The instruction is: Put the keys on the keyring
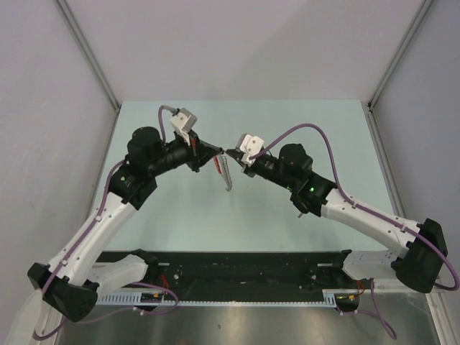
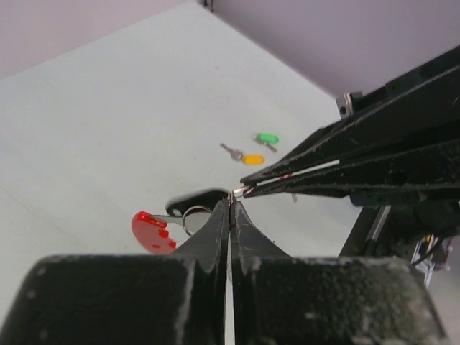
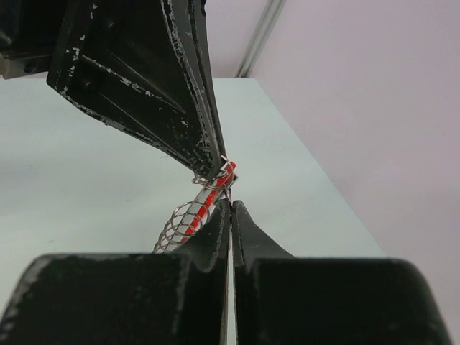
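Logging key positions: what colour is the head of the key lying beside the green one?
Yellow; that key shows best in the left wrist view.

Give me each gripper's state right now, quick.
Left gripper: closed, pinching the keyring.
Right gripper: closed, pinching the same keyring.

Pale green bench (image 1: 187,215), matte, boxed in by plain lilac-grey walls (image 1: 237,43) at the back and on both sides. Left post (image 1: 86,50) of metal slanting up from the back left corner, right post (image 1: 402,54) likewise from the back right. Along the near edge, a black rail (image 1: 244,266) across the width. Just in front of it, a white slotted cable duct (image 1: 237,300). Nearest of all, a brushed steel sheet (image 1: 244,327).
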